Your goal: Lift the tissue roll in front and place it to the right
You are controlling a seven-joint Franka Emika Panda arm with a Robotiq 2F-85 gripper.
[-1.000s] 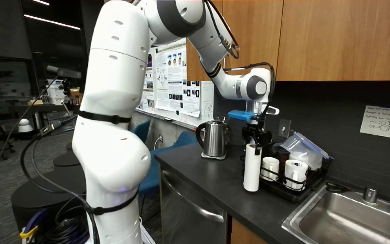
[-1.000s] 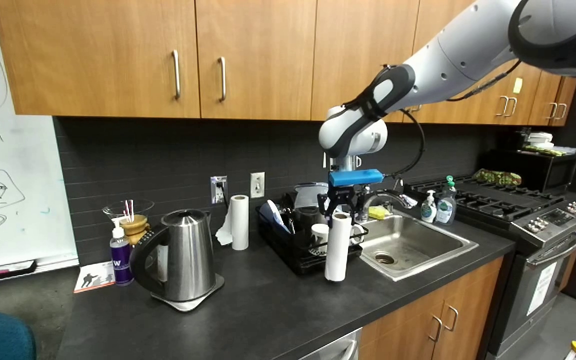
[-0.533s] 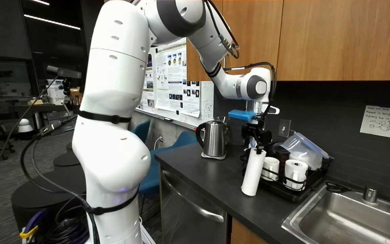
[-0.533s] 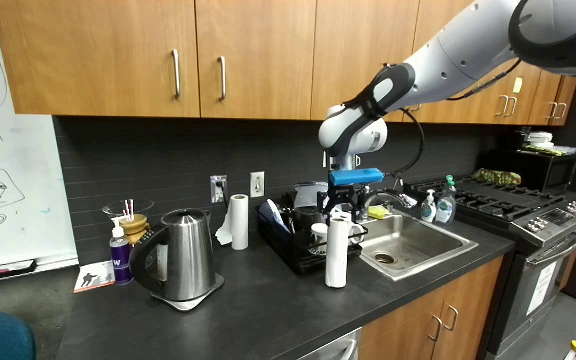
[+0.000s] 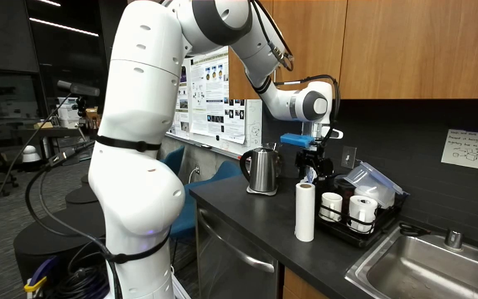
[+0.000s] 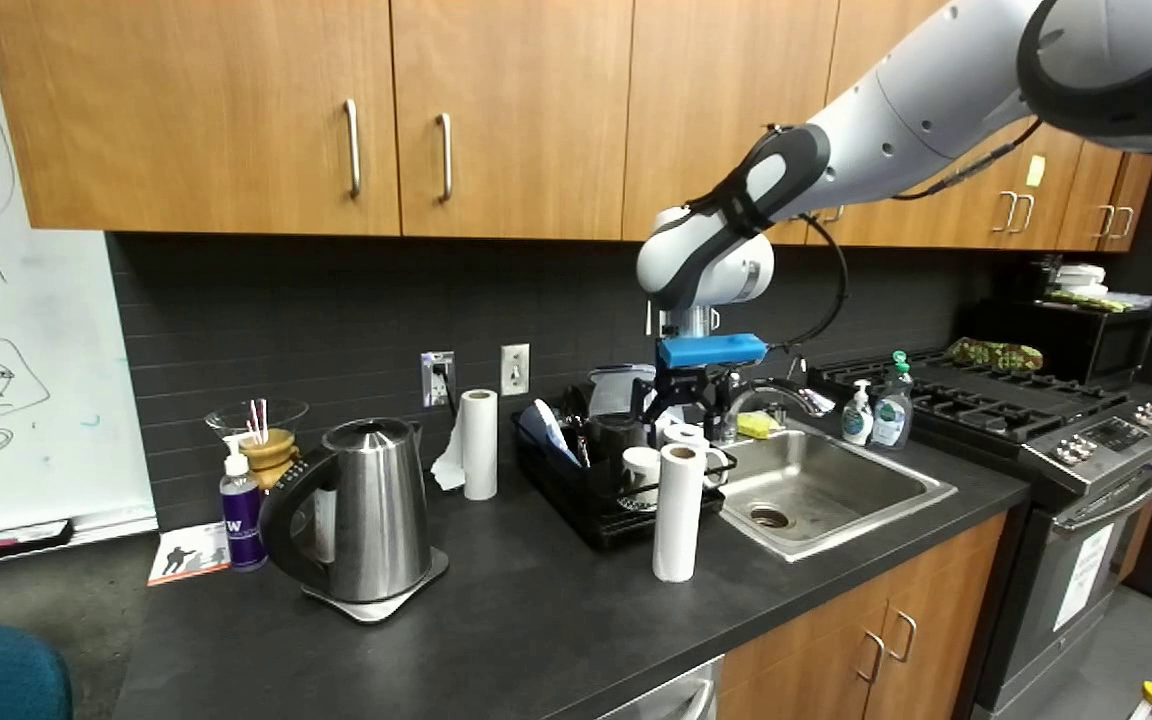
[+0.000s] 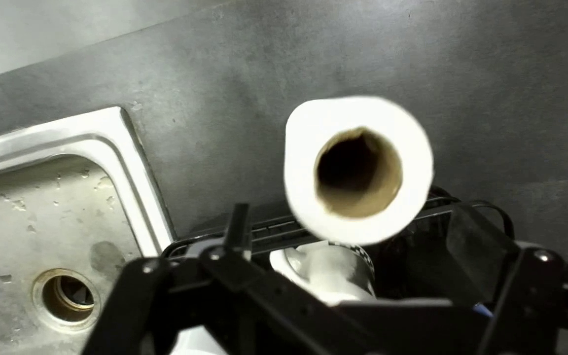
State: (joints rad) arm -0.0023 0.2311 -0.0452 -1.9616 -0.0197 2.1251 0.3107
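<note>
We find the tissue roll (image 6: 676, 525) standing upright on the dark surface (image 6: 526, 625), just beside the dish rack (image 6: 591, 515) on the side toward the surface's free edge. The tool (image 6: 684, 430) hangs above the rack, its fingers (image 7: 238, 227) spread wide with nothing held between them, and we see no contact with the roll. We expect the roll to be light and slightly soft, its paper giving good friction; but the cardboard core (image 7: 368, 202) is hollow, so we judge that a hard squeeze could crush it, and the tall, slim shape may topple at a nudge. We would take hold across the sides a little below the top rim, keeping it vertical and minding the outer sheet, which might slide or unwind. In the rack sit white mugs (image 5: 328, 202), a dark cup (image 5: 343, 189) and a blue-edged clear plastic tub (image 5: 367, 180); what they contain we cannot make out. Next to the rack, at one end, is the sink (image 6: 826, 472); off its opposite end, well apart, stands the kettle (image 6: 381, 510), whose contents are hidden from us.
</note>
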